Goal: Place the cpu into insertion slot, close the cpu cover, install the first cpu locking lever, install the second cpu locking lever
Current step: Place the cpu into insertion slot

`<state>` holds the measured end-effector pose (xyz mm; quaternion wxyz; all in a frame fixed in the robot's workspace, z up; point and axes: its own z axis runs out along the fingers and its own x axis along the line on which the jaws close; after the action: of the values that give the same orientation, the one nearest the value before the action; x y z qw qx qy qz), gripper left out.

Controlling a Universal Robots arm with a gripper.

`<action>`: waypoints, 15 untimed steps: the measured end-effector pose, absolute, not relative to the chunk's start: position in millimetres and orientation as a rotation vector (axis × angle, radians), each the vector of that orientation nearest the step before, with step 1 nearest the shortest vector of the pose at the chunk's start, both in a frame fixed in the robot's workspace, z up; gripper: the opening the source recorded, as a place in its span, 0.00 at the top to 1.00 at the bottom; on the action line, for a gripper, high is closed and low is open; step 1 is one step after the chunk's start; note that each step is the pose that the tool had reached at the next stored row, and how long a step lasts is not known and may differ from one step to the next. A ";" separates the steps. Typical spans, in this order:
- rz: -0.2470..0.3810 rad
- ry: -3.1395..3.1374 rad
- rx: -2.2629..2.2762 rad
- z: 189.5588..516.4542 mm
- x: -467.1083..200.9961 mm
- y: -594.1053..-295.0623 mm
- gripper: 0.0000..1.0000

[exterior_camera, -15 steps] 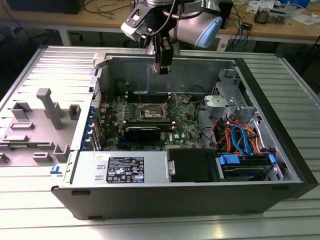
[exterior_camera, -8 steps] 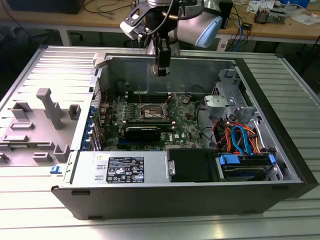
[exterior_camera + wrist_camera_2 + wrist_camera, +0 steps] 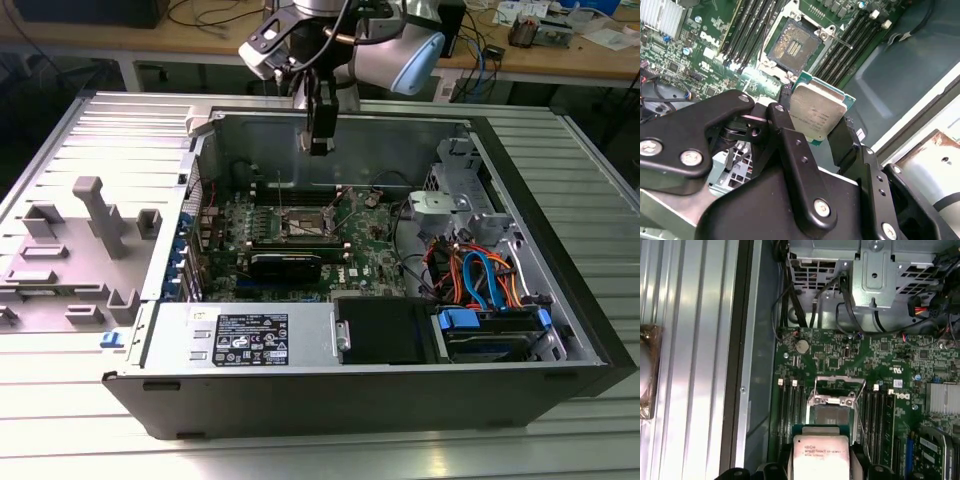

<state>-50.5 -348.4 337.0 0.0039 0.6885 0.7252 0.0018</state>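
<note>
**Exterior view.** The arm comes in from the far side with its wrist turned down. The gripper hangs straight over the open computer case, which lies flat on the ribbed metal bench. The gripper sits above the motherboard, clear of it, near the case's back wall. From here I cannot tell what the fingers are doing.

**Second wrist view.** The black fingers pinch the cpu by two opposite edges, silver top facing the camera. It is held in the air. Beyond it is the insertion slot, uncovered with its contact field bare and memory slots on both sides.

**First wrist view.** The cpu hovers just short of the slot. The cpu cover stands swung up at the slot's far edge. A grey drive cage lies past the board.
</note>
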 end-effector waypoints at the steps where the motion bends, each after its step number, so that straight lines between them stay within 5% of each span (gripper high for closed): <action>1: 0.006 2.255 2.176 336.7 -50.5 -348.4 0.45; 15: 0.026 2.229 2.180 318.7 -51.6 -349.3 0.45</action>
<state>-51.6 -349.3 318.7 0.0117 0.6991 0.7149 0.0084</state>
